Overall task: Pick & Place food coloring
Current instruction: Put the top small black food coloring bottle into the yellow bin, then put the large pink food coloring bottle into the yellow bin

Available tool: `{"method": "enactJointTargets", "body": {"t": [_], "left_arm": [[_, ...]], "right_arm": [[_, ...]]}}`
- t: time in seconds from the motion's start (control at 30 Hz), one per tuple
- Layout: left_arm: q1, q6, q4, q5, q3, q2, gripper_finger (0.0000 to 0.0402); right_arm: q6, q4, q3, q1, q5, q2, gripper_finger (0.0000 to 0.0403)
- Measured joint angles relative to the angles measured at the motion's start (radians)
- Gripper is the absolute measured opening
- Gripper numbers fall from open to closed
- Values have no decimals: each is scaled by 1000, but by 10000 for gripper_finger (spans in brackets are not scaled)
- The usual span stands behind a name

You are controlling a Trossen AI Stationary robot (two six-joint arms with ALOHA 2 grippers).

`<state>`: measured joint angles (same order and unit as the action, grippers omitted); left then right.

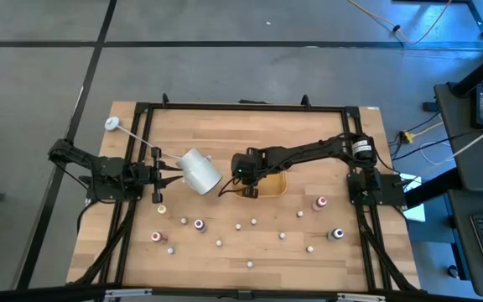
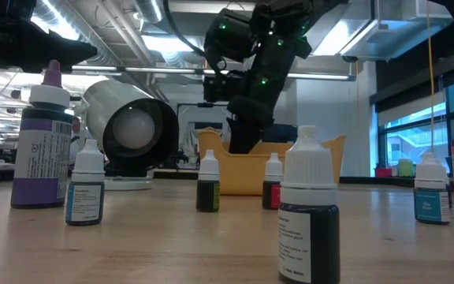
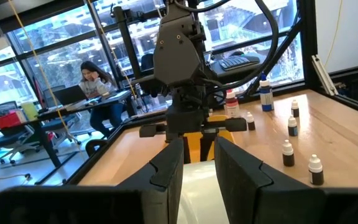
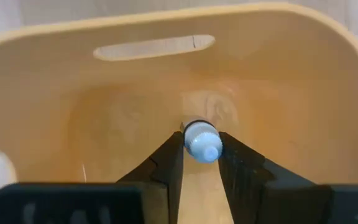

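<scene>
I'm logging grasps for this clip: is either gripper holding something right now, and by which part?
The right gripper pinches a small bottle near its cap, over the tray. The left gripper holds the tipped white cup at its rim.

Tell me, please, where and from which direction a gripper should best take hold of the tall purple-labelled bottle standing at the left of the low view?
The purple-labelled bottle stands upright and is the tallest there. I would come from straight above and close the fingers across its white cap shoulder or upper body, since the pointed tip is too narrow. A small bottle stands close beside it, so keep the fingers turned away from that side.
</scene>
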<state>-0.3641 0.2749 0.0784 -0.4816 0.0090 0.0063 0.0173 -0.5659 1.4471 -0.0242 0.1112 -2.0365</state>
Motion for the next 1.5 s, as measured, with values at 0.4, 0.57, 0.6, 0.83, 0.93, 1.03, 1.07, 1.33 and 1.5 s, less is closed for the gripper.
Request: {"method": "enactJointTargets", "body": {"t": [0.4, 0.57, 0.6, 0.83, 0.93, 1.03, 1.07, 1.33, 1.5], "left_arm": [[0, 0, 0, 0, 0, 0, 88], [0, 0, 0, 0, 0, 0, 88], [0, 0, 0, 0, 0, 0, 88], [0, 0, -2, 2, 0, 0, 88], [0, 0, -2, 2, 0, 0, 88], [0, 0, -1, 2, 0, 0, 88], [0, 0, -2, 2, 0, 0, 88], [0, -104, 30, -124, 0, 0, 88], [0, -105, 24, -129, 0, 0, 88]], "right_arm": [[-25, 0, 0, 0, 0, 1, 132], [-27, -74, 44, 0, 1, 27, 133], [-27, -92, 55, 0, 5, 39, 133], [-7, -238, 65, 45, 109, 191, 133], [29, -268, 27, 108, 145, 282, 133], [73, -263, -43, 182, 182, 373, 133], [89, -262, -70, 207, 182, 403, 133], [238, -271, -231, 365, 159, 572, 133], [366, -325, -241, 431, 155, 600, 133]]}}
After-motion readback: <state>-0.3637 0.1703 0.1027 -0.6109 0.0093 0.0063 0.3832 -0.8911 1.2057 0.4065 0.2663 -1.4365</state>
